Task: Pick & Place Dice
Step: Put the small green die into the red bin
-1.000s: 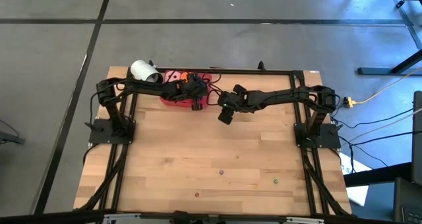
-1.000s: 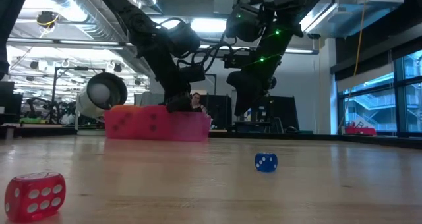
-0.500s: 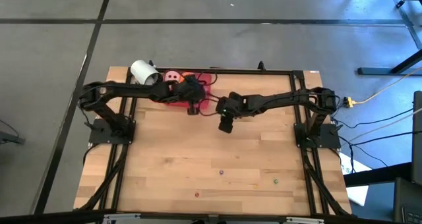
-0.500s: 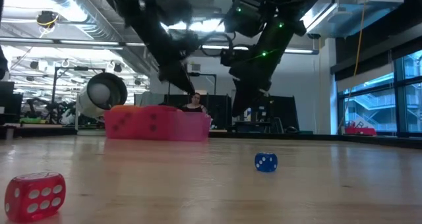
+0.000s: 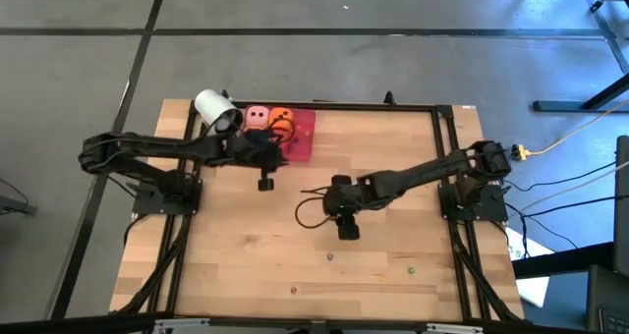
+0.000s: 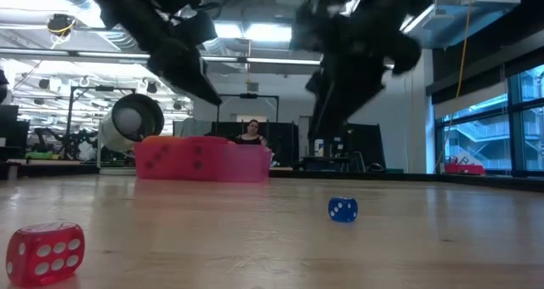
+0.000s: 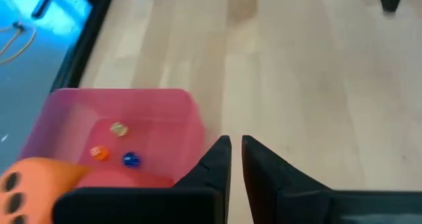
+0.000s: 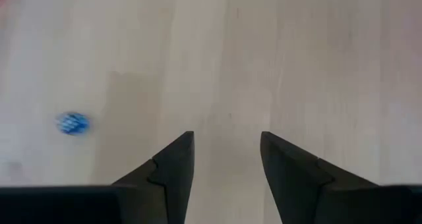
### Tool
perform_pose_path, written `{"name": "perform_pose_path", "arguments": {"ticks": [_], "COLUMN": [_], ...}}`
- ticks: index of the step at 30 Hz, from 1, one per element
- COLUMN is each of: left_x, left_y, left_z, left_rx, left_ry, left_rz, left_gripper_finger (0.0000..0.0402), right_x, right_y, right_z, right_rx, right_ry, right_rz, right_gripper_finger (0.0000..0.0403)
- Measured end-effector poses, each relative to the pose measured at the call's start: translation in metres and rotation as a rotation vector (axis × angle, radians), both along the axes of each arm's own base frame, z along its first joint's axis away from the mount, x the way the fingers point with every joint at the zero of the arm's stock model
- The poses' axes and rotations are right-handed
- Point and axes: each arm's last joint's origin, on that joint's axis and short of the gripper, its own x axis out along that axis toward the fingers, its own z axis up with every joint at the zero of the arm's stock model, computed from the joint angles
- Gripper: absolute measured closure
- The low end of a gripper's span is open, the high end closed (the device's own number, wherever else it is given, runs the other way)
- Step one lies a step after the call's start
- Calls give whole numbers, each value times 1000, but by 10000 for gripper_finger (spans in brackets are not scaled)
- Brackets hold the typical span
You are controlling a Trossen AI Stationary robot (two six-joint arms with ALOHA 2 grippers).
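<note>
Setting: robotics lab/workshop. Evidence: grey concrete floor [image 5: 393, 69], exposed silver ceiling ducts [image 6: 93, 8], strip lighting, more equipment benches at rear (seated person [image 6: 250, 133] in bkgd).

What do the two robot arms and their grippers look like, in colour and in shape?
Both arms are black, slim and jointed, with dark cables along them. The left gripper has two black, flat fingers tapering to points. The right gripper has two matching black wedge-shaped fingers. No markings show.

Both claws — off the tray [image 5: 300, 138]
</note>
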Motion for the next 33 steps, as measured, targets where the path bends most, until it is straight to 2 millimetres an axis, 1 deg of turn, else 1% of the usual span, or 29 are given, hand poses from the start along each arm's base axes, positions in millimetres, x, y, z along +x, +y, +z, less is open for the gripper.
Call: {"name": "perform_pose_path", "arguments": {"ticks": [2, 4, 7, 9, 10, 13, 16, 20, 22, 25, 33], "left_x": [-1, -1, 0, 1, 1, 0, 1, 1, 1, 1, 1], "left_y": [-5, -8, -12, -13, -13, -13, -13, -13, -13, -13, -13], "left_z": [-7, -10, -10, -10, -9, -10, -10, -10, -10, -9, -9], "left_rx": [3, 32, 51, 53, 56, 65, 59, 47, 47, 38, -20], "left_ry": [-13, -13, -3, -7, -9, -2, -6, -10, -10, -17, -37], "left_rz": [-25, -61, -87, -92, -94, -101, -96, -88, -89, -80, -37], "left_gripper_finger": [373, 374, 375, 373, 373, 373, 375, 373, 373, 374, 373], "right_x": [-9, -21, -47, -62, -69, -90, -114, -139, -146, -154, -173], "right_y": [3, 3, 1, 4, 8, 23, 35, 45, 48, 56, 82], "right_z": [14, 29, 51, 59, 60, 50, 29, 2, -6, -11, -11], "right_rx": [17, 33, 49, 70, 81, 108, 141, 232, 282, 320, 241], "right_ry": [-2, 11, 74, 98, 95, 101, 190, 353, 430, 487, 477], "right_rz": [-30, -97, -226, -278, -278, -196, -143, -222, -227, -198, 66], "right_gripper_finger": [227, 227, 227, 227, 227, 227, 227, 227, 227, 227, 227]}}
